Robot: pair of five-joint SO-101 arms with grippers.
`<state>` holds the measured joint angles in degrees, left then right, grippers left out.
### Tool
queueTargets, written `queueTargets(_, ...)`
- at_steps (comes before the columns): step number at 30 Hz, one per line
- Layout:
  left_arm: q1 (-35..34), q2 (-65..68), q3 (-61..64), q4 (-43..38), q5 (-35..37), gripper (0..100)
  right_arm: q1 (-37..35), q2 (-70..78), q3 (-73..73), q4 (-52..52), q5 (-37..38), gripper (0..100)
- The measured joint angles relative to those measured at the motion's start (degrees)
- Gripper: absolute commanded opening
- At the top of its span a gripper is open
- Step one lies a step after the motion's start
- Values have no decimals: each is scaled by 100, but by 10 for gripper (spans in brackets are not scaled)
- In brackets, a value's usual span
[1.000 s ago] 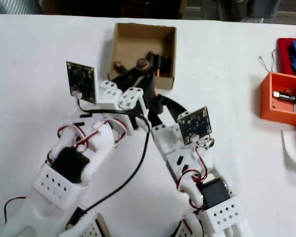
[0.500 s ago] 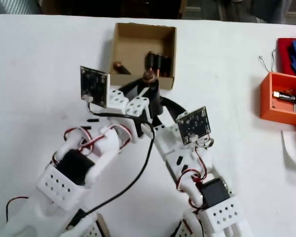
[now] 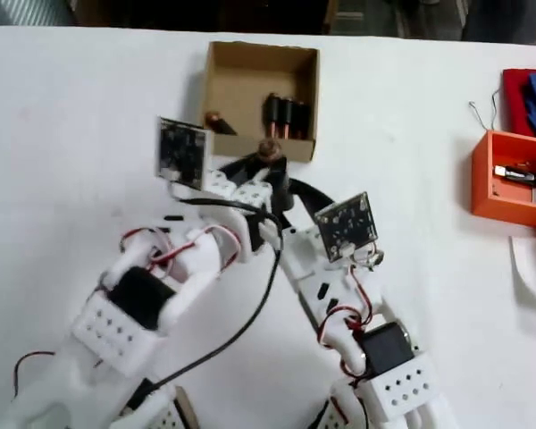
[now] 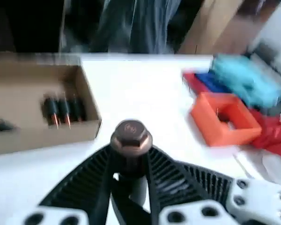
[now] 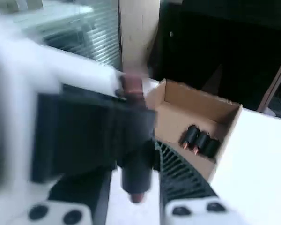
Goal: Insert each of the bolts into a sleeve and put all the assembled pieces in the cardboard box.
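left jaws clenching bolt head-up | right jaws gripping sleeve below them, axis standing upright | cardboard box lying just beyond both jaws

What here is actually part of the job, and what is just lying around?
Part of the job: copper-headed bolt in a black sleeve, gripped by the left gripper and right gripper; brown cardboard box; finished black-and-copper pieces inside it.
Lying about: orange plastic bin; red and blue fabric near it.
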<state>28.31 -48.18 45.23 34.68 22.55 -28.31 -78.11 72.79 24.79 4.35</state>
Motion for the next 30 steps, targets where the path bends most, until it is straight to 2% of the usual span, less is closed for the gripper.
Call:
queueTargets(8,0,9,-9,26,18,49,0,18,0,0,0,23)
queueTargets(14,-26,44,-448,527,9,278,18,0,-18,0,0,23)
queueTargets(19,-53,53,-712,1011,9,260,9,0,-18,0,-9,23)
queueTargets(27,-782,53,-1354,1037,-18,256,9,0,-18,0,-9,23)
queueTargets(30,-879,44,-1582,1055,-290,256,26,0,-18,0,-9,23)
